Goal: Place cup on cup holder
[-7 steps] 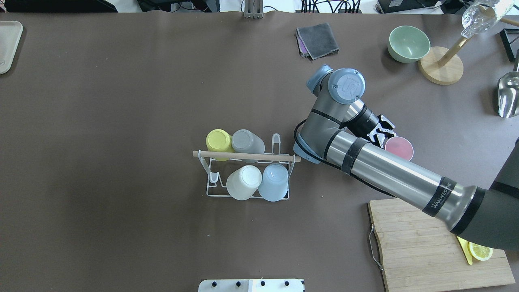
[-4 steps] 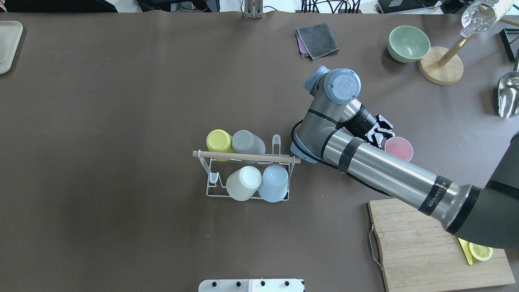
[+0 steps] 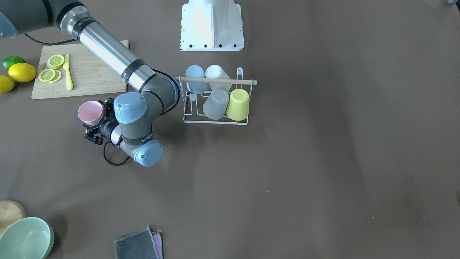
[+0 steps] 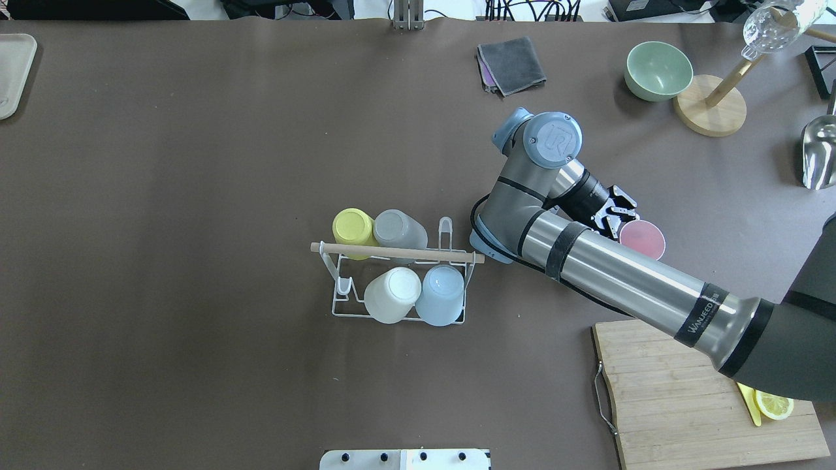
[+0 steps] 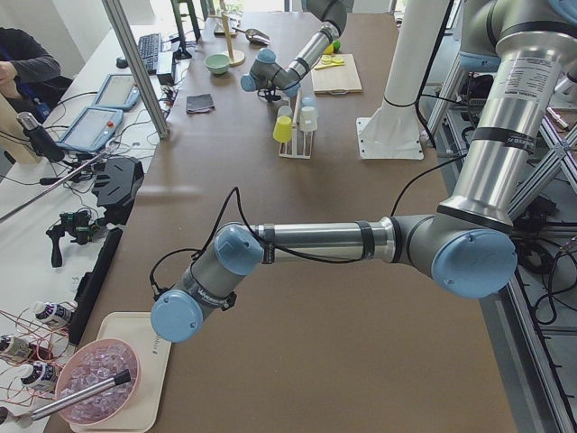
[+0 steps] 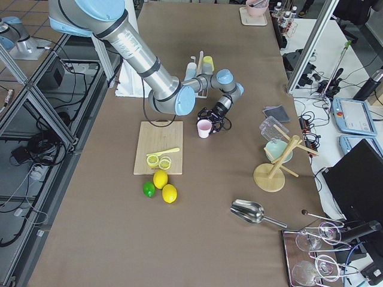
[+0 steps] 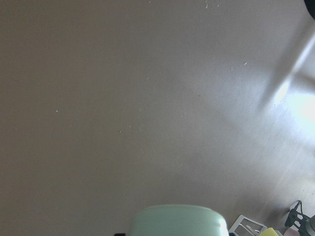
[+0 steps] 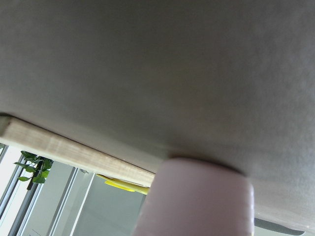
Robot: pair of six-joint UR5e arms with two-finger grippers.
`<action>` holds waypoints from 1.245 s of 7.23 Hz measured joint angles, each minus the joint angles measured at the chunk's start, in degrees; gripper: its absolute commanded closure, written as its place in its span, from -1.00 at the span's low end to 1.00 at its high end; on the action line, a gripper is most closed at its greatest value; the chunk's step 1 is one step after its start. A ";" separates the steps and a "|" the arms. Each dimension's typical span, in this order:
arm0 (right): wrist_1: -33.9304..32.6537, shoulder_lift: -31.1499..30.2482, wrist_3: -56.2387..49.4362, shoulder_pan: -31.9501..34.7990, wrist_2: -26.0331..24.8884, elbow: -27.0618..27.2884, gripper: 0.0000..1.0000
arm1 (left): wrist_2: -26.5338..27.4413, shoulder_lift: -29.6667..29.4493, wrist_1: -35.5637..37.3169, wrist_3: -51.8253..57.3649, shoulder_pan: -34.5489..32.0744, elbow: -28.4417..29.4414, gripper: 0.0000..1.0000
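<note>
A pink cup [image 4: 643, 239] stands upright on the brown table, to the right of the cup holder [image 4: 398, 252]. The holder is a white wire rack with a wooden rod, also in the front view [image 3: 215, 81]. It carries upturned yellow, grey, white and blue cups. One prong at its back right [image 4: 445, 228] and one at its front left [image 4: 344, 287] are bare. My right gripper [image 4: 620, 215] lies low and points at the pink cup [image 3: 90, 112]; its jaws stand apart at the cup's side. The cup fills the bottom of the right wrist view [image 8: 199, 196]. My left gripper is hidden under its wrist [image 5: 176, 316].
A cutting board [image 4: 692, 391] with lemon slices lies near the right front. A green bowl [image 4: 658, 70], a wooden stand [image 4: 710, 104], a folded cloth [image 4: 513, 64] and a metal scoop [image 4: 819, 153] lie at the back right. A pale green rounded thing [image 7: 174, 221] shows in the left wrist view.
My right arm's wrist joints shifted slightly left and then partly back. The pink cup has stayed in place.
</note>
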 measured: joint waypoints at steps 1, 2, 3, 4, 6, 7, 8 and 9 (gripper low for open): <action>-0.63 0.15 0.12 0.10 -0.04 0.03 -1.00 | -0.57 0.02 -2.63 -0.74 -1.92 1.36 0.97; -1.03 0.25 0.32 0.20 -0.05 0.10 -0.82 | -0.87 0.03 -5.15 -1.52 -3.38 2.46 0.97; -1.25 0.27 0.46 0.23 -0.06 0.13 -0.54 | -1.01 0.02 -6.96 -2.06 -4.23 3.12 0.97; -1.35 0.30 0.54 0.26 -0.13 0.18 -0.28 | -1.04 -0.09 -7.96 -2.42 -4.55 3.49 0.97; -1.41 0.31 0.57 0.30 -0.52 0.24 0.01 | -1.01 -0.64 -9.59 -7.09 -4.60 3.68 0.97; -1.41 0.29 0.54 0.45 -0.87 0.31 0.20 | -0.26 -0.85 -12.69 -13.41 -4.49 3.77 0.97; -1.42 0.26 0.50 0.76 -1.28 0.42 0.20 | 3.54 -0.88 -18.24 -20.02 -4.32 3.90 0.97; -1.42 0.16 0.46 1.23 -1.64 0.68 0.20 | 10.22 -0.73 -26.10 -26.21 -4.19 4.68 0.97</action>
